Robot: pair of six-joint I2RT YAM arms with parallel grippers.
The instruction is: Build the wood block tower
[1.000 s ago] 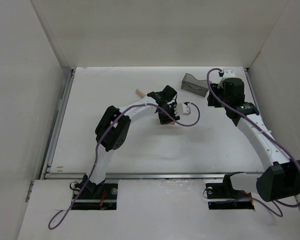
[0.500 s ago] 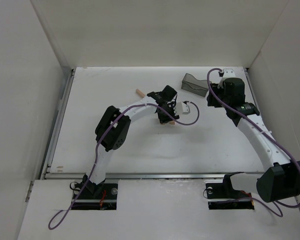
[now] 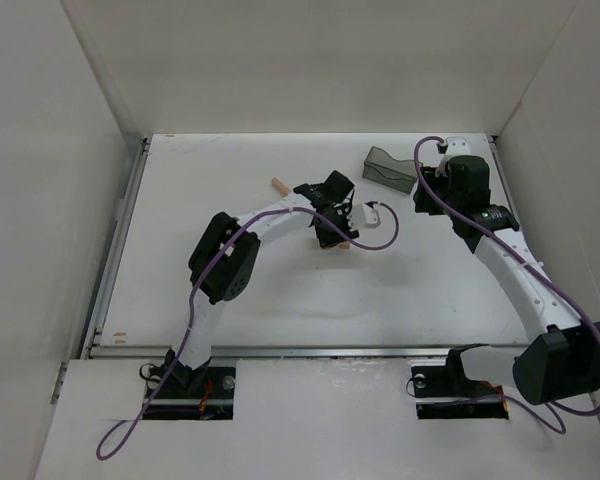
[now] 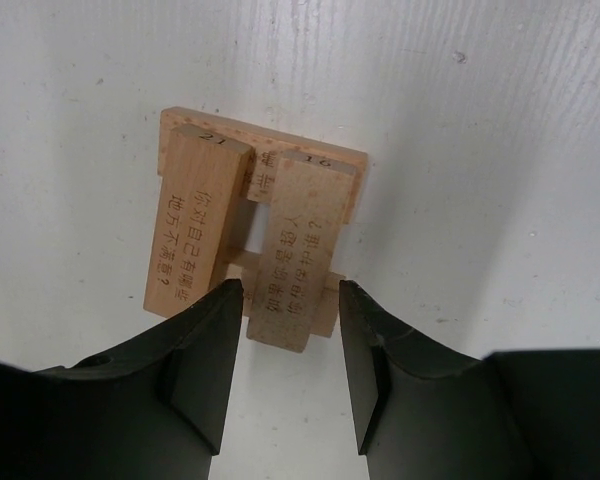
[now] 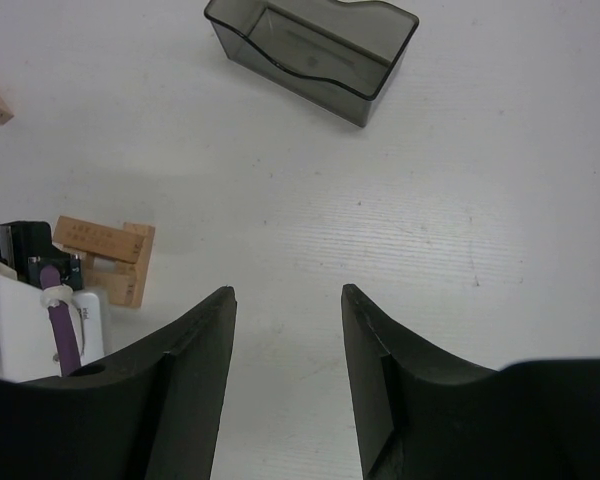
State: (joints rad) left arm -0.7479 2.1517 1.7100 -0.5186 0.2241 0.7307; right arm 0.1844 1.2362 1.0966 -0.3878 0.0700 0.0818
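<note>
Left gripper (image 4: 290, 300): my fingers (image 4: 205, 340) stand on either side of the near end of a wood block (image 4: 300, 240) atop the tower (image 4: 260, 150). Can't tell if they are squeezing it or just beside it. My guess is I'm squaring it parallel to its neighbour (image 4: 195, 220), crosswise over the layer beneath.

Block ends read 16 and 21. The faces carry Chinese lines, and the neighbour's ends in a question mark.

Right gripper (image 5: 285, 300): fingers spread and empty, well away from the tower, probably keeping clear. The bin (image 5: 310, 45) and a loose block (image 3: 278, 185) lie apart from the tower.

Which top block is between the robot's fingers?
The block marked 16, on the right in the left wrist view, is between the left end effector's fingers; the block marked 21 lies outside them.
</note>
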